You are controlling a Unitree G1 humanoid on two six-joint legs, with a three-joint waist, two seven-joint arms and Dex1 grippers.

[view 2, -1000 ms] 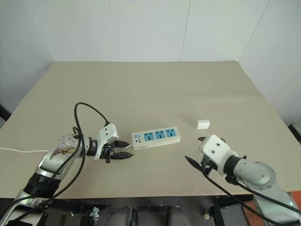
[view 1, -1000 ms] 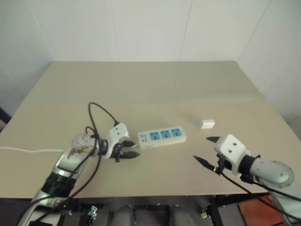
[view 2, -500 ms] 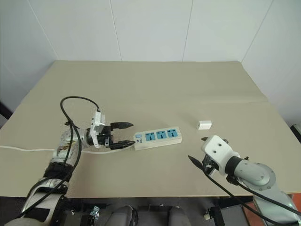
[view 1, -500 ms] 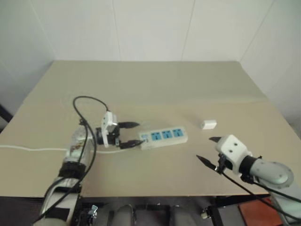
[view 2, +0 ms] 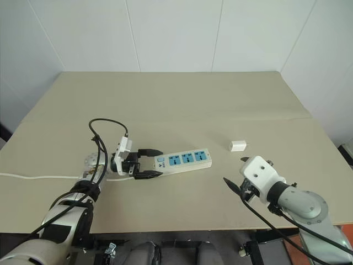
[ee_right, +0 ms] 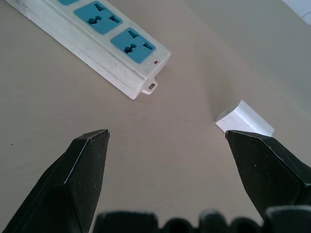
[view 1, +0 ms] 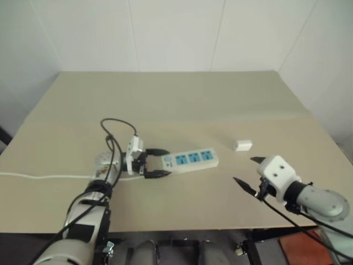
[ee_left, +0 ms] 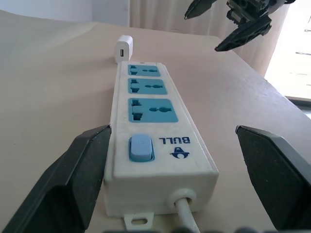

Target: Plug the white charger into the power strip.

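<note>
The power strip (view 1: 190, 160) lies flat mid-table, a white bar with three blue sockets and a blue switch (ee_left: 141, 147) at its left end. My left gripper (view 1: 167, 162) points level along the strip and stands open. Its black fingers (ee_left: 90, 174) flank the switch end without visibly touching it. The white charger (view 1: 243, 145) lies loose on the table just beyond the strip's right end. My right gripper (view 1: 244, 169) hovers open near the front right, in front of the charger (ee_right: 245, 121), with nothing between its fingers.
The strip's thin white cord (view 1: 38, 177) runs left along the beige table (view 1: 176, 99) to its left edge. White walls close off the far side. The table's front edge lies just below both arms.
My left gripper has swung round to point along the strip, opened wide and moved right until its fingers flank the switch end. The right arm has shifted slightly to the right.
</note>
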